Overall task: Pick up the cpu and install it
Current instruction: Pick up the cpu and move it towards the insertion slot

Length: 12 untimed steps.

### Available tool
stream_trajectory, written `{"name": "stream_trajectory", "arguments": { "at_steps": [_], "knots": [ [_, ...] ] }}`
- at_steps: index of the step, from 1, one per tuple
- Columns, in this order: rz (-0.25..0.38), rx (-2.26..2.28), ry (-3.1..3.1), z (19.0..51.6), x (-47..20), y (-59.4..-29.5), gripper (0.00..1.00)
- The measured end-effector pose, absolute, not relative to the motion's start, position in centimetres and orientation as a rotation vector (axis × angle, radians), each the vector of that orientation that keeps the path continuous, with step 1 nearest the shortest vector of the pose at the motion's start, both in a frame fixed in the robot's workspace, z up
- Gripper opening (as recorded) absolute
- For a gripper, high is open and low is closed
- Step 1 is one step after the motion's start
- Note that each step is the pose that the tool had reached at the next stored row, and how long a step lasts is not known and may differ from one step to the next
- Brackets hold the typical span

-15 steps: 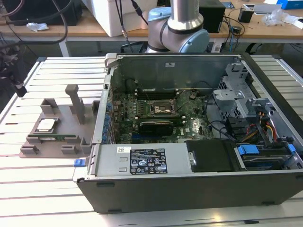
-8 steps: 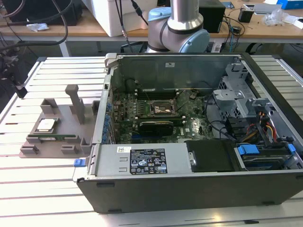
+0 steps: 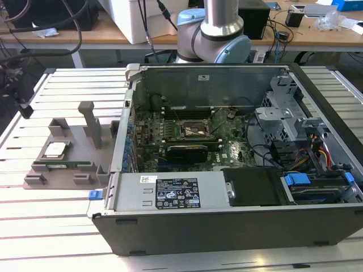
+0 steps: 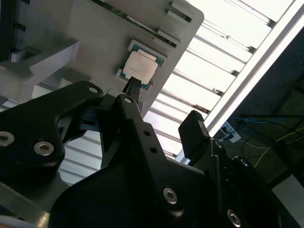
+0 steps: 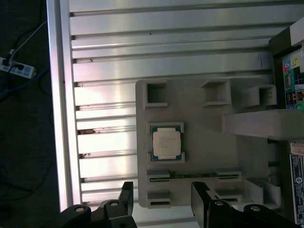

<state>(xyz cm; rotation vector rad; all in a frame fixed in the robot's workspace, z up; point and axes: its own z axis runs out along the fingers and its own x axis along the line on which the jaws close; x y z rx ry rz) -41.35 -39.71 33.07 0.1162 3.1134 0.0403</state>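
The cpu (image 3: pixel 55 150) is a small square chip with a shiny silver top. It lies flat in a recess of the grey fixture tray (image 3: pixel 68 175), at the exterior view's left, beside the open computer case. In both wrist views my gripper (image 5: pixel 161 190) hangs well above the tray, open, with nothing between its black fingers. In the first wrist view the cpu (image 5: pixel 166 143) lies a little beyond the fingertips. In the second wrist view the cpu (image 4: pixel 141 66) shows just past one fingertip (image 4: pixel 133 84) of the gripper (image 4: pixel 163 102). The dark socket frame (image 3: pixel 193 130) sits on the motherboard inside the case.
The open computer case (image 3: pixel 238 226) fills the middle and right of the slatted metal table (image 3: pixel 57 238). Upright posts (image 3: pixel 88 122) rise from the tray near the cpu. Beyond the table's edge (image 5: pixel 61 118) the floor holds cables and a power strip (image 5: pixel 16 69).
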Motion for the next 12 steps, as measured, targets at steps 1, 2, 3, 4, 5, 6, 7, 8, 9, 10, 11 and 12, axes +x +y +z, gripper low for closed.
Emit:
{"name": "stream_trajectory", "arguments": {
  "at_steps": [1,2,3,4,5,6,7,8,9,10,11,12],
  "knots": [
    [0.04,0.116,3.113,33.01,-41.35,-39.71,0.6],
    [0.04,0.116,3.113,32.91,-41.35,-39.71,0.6],
    [0.04,0.116,3.113,32.82,-41.35,-39.71,0.6],
    [0.04,0.116,3.113,32.75,-41.35,-39.71,0.6],
    [0.04,0.116,3.114,32.66,-41.35,-39.71,0.6],
    [0.04,0.116,3.114,32.55,-41.35,-39.71,0.6],
    [0.04,0.116,3.114,32.5,-41.35,-39.71,0.6],
    [0.04,0.116,3.114,32.45,-41.35,-39.71,0.6],
    [0.04,0.116,3.114,32.37,-41.35,-39.71,0.6],
    [0.04,0.116,3.114,32.25,-41.35,-39.71,0.6],
    [0.04,0.116,3.114,32.2,-41.35,-39.71,0.6],
    [0.04,0.116,3.114,32.15,-41.35,-39.71,0.6]
  ]
}}
